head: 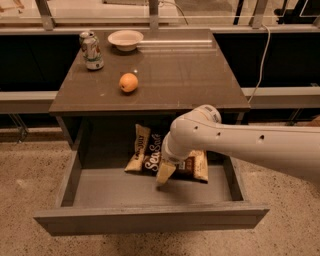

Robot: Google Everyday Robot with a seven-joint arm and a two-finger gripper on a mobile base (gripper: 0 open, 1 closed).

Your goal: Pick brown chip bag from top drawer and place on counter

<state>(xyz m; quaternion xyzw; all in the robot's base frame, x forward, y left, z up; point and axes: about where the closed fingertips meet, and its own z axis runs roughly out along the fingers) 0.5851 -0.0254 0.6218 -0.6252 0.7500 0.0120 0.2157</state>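
The claw is held in the drawer, below the desk's front edge.
It is seen at the bag's near edge; its spread cannot be told.

You're looking at an office-style snack corner, not a home kitchen. Cues: speckled hard floor in the lower left, and a pale long ledge with metal posts across the top. There's a loose cable hanging at upper right. The glossy counter sits on a dark cabinet mid-frame and carries pantry stuff: a can, a bowl and an orange. Below it, the gripper is down inside the open top drawer, at the brown chip bag.
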